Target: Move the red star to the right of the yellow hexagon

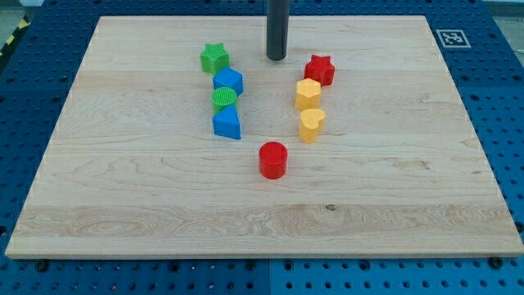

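The red star (320, 70) lies near the view's top, right of centre. The yellow hexagon (308, 93) sits just below and slightly left of it, touching or nearly touching. A yellow heart (311, 124) lies just below the hexagon. My tip (277, 57) rests on the board to the left of the red star, a short gap apart, and above-left of the yellow hexagon.
A green star (214, 58), a blue hexagon-like block (228, 82), a green cylinder (223, 99) and a blue triangle-like block (228, 124) form a column at left of centre. A red cylinder (273, 160) stands lower, near the middle. The wooden board (123, 205) has blue pegboard around it.
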